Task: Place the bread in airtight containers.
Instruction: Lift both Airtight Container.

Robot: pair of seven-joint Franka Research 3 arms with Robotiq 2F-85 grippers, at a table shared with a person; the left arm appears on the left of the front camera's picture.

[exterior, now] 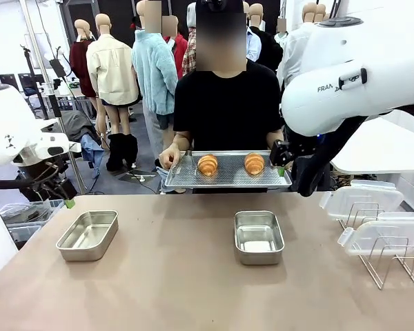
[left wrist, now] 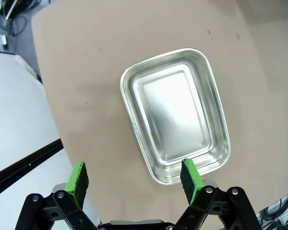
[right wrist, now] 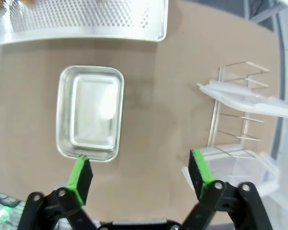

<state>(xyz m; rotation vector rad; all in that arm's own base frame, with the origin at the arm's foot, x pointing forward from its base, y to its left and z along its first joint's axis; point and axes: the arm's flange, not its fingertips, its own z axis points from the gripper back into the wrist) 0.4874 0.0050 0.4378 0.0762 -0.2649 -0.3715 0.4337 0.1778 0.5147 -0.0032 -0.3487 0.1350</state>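
A person at the table's (exterior: 179, 289) far edge holds a tray (exterior: 228, 181) (perforated metal), with one hand (exterior: 170, 157) on its left end. On the tray a croissant (exterior: 208, 165) and a second croissant (exterior: 254, 163) lie side by side, apart from each other. Neither is in a tin.

The left tin (exterior: 87, 234) sits near the table's left edge. The right tin (exterior: 259, 236) sits near the middle, a little toward the right edge. Both are empty and uncovered, and they are well apart.

By the right edge stands a rack (exterior: 393, 265). A clear lid (exterior: 362, 200) and a second lid (exterior: 386, 234) rest in it, the first nearer the far edge.

The left gripper (left wrist: 134, 176) hangs above the table by the left edge. Its fingers are spread wide with nothing between them. In its wrist view one green pad overlaps the left tin's rim, and the other pad is over bare table.

The right gripper (right wrist: 140, 175) is also spread wide and empty. It hangs above bare table between the right tin and the rack. From the front it overlaps the tray's right end.
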